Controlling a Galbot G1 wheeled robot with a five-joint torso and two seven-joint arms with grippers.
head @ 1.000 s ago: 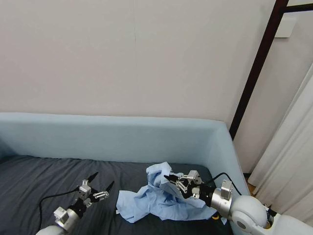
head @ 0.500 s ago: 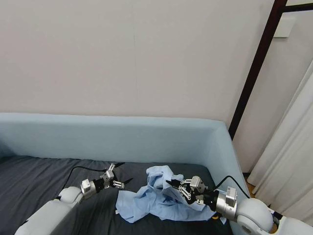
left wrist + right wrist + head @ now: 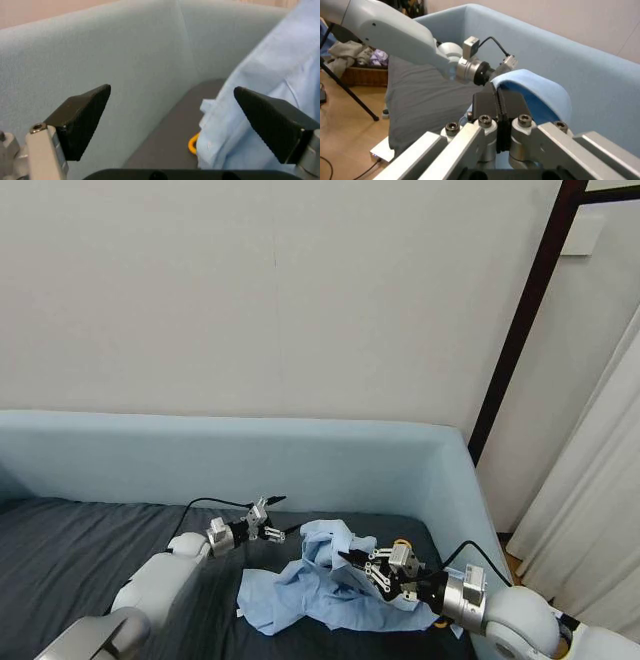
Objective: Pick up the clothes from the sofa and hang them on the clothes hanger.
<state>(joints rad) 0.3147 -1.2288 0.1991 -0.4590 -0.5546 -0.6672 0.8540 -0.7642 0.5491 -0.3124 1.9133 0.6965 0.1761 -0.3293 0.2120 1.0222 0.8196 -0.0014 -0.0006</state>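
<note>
The blue shirt [image 3: 300, 600] lies crumpled on the sofa [image 3: 200, 460] seat, at five o'clock in the head view. The right gripper [image 3: 350, 558], forearm low and pointing to ten o'clock, pinches a raised fold of it. The left gripper [image 3: 280, 516], arm stretched toward two o'clock, hangs spread wide at the shirt's eleven o'clock edge

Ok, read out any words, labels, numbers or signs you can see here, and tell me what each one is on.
There is no readable text.
shirt: plain blue, no label showing.
sofa and wall: blank.
wall plate: blank.
left gripper, open beside the shirt, and right gripper, shut on the shirt: no markings to read.
</note>
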